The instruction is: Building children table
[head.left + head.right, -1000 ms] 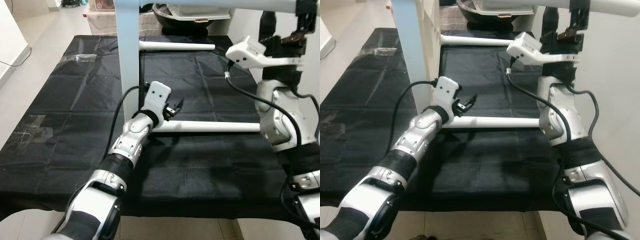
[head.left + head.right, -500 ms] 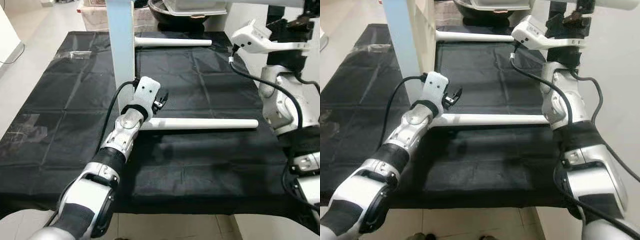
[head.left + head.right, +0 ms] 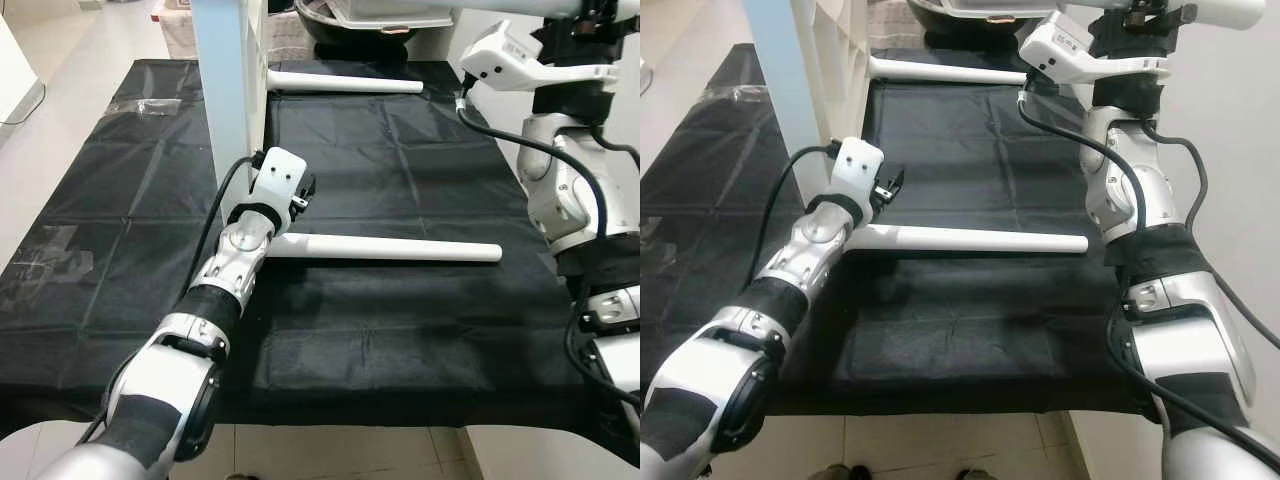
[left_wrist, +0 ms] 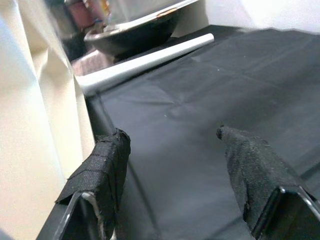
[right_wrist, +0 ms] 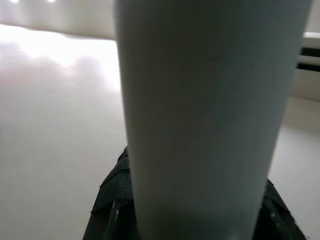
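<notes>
Black sheeting (image 3: 400,160) covers the bench, with pale floor off to the left. At the left stands an upright white table panel (image 3: 228,90). Just beside it hovers the left tool (image 4: 172,150), its fingers (image 4: 100,170) spread apart over the sheet. One white table leg (image 3: 385,249) lies across the middle, starting by the left wrist; another leg (image 3: 345,84) lies at the far edge. High on the right, the right tool (image 5: 195,210) is clamped on a white tube (image 5: 210,100).
</notes>
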### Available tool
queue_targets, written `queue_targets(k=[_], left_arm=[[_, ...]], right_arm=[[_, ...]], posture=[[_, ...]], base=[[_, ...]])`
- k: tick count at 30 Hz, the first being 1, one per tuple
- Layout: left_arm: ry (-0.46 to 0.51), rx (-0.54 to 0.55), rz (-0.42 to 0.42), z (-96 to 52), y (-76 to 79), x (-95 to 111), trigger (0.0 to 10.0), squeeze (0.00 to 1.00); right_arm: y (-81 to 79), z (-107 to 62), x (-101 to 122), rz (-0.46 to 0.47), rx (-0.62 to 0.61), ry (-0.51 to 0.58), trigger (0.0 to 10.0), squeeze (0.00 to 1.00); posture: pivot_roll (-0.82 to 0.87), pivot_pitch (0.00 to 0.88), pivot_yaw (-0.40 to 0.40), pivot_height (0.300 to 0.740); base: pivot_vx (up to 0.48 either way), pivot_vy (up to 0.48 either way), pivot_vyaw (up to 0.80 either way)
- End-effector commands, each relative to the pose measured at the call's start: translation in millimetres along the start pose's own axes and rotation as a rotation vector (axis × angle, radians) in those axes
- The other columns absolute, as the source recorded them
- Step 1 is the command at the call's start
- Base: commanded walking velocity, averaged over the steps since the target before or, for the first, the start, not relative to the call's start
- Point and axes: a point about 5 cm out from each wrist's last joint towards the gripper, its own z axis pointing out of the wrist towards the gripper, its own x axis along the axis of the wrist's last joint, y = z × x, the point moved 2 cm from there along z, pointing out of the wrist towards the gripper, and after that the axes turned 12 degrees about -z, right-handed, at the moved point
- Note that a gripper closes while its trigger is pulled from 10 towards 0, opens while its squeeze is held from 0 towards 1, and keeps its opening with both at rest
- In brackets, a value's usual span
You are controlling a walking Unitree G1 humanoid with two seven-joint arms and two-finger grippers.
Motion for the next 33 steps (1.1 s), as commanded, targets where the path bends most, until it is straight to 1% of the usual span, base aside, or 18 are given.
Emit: queue_targets(k=[1,4,5,8,9,10,17,18,19,21,24,25,27,28,29,30,32,33], left_arm=[[0.03,0.033,0.09,0.0,-27.1,12.0,10.0,0.0],[0.076,-0.03,0.259,5.8,-46.5,42.7,10.0,0.0],[0.076,-0.03,0.259,5.8,-46.5,42.7,10.0,0.0],[0.07,-0.098,0.387,7.1,-59.2,60.3,10.0,0.0],[0.07,-0.098,0.387,7.1,-59.2,60.3,10.0,0.0],[0.048,-0.135,0.466,5.7,-66.1,64.1,10.0,0.0],[0.023,-0.161,0.529,3.1,-73.2,64.3,10.0,0.0],[-0.004,-0.124,0.464,1.8,-79.9,59.4,10.0,0.0],[-0.039,-0.066,0.339,0.8,-83.1,48.3,10.0,0.0],[-0.09,-0.018,0.178,-2.6,-73.1,21.3,10.0,0.0],[-0.1,-0.018,0.151,-4.0,-66.2,12.6,10.0,0.0],[-0.102,-0.019,0.121,-5.6,-57.0,3.7,10.0,0.0],[-0.102,-0.019,0.121,-5.6,-57.0,3.7,10.0,0.0],[-0.116,-0.019,0.087,-8.4,-45.0,-8.7,10.0,0.0],[-0.116,-0.019,0.087,-8.4,-45.0,-8.7,10.0,0.0],[-0.129,-0.027,0.047,-12.1,-28.4,-21.8,10.0,0.0],[-0.143,-0.045,0.007,-17.4,-8.3,-36.1,10.0,0.0],[-0.143,-0.045,0.007,-17.4,-8.3,-36.1,10.0,0.0]], right_arm=[[-9.7,-5.2,-31.7,-0.01,0.082,-0.124,0.0,0.0],[-19.7,-10.7,-49.1,0.041,0.173,-0.223,0.0,0.0],[-19.7,-10.7,-49.1,0.041,0.173,-0.223,0.0,0.0],[-28.9,-20.8,-63.4,0.104,0.236,-0.322,0.0,0.0],[-28.9,-20.8,-63.4,0.104,0.236,-0.322,0.0,0.0],[-33.7,-28.7,-71.2,0.13,0.263,-0.374,0.0,0.0],[-38.4,-38.4,-78.1,0.145,0.291,-0.414,0.0,0.0],[-40.8,-44.4,-78.4,0.152,0.305,-0.413,0.0,0.0],[-41.7,-46.8,-74.0,0.157,0.311,-0.387,0.0,0.0],[-41.0,-45.4,-61.5,0.16,0.311,-0.326,0.0,0.0],[-40.4,-43.8,-56.6,0.161,0.309,-0.306,0.0,0.0],[-39.4,-41.5,-50.7,0.152,0.306,-0.277,0.0,0.0],[-39.4,-41.5,-50.7,0.152,0.306,-0.277,0.0,0.0],[-37.7,-38.7,-43.8,0.139,0.302,-0.246,0.0,0.0],[-37.7,-38.7,-43.8,0.139,0.302,-0.246,0.0,0.0],[-34.7,-35.0,-34.5,0.127,0.291,-0.2,10.0,0.0],[-30.4,-32.0,-22.9,0.125,0.274,-0.149,10.0,0.0],[-30.4,-32.0,-22.9,0.125,0.274,-0.149,10.0,0.0]], posture=[[0.11,0.177,-0.056,0.74],[0.12,0.175,-0.053,0.74],[0.12,0.175,-0.053,0.74],[0.14,0.17,-0.045,0.74],[0.14,0.17,-0.045,0.74],[0.15,0.167,-0.041,0.74],[0.16,0.164,-0.038,0.74],[0.16,0.158,-0.036,0.74],[0.16,0.156,-0.033,0.74],[0.15,0.155,-0.036,0.74],[0.15,0.155,-0.037,0.74],[0.15,0.153,-0.039,0.74],[0.15,0.153,-0.039,0.74],[0.14,0.151,-0.042,0.74],[0.14,0.151,-0.042,0.74],[0.13,0.15,-0.042,0.74],[0.13,0.149,-0.044,0.74],[0.13,0.149,-0.044,0.74]], base=[[0.0,0.0,0.0],[0.0,0.0,0.0],[0.0,0.0,0.0],[0.0,0.0,0.0],[0.0,0.0,0.0],[0.0,0.0,0.0],[0.0,0.0,0.0],[0.0,0.0,0.0],[0.0,0.0,0.0],[0.0,0.0,0.0],[0.0,0.0,0.0],[0.0,0.0,0.0],[0.0,0.0,0.0],[0.0,0.0,0.0],[0.0,0.0,0.0],[0.0,0.0,0.0],[0.0,0.0,0.0],[0.0,0.0,0.0]])
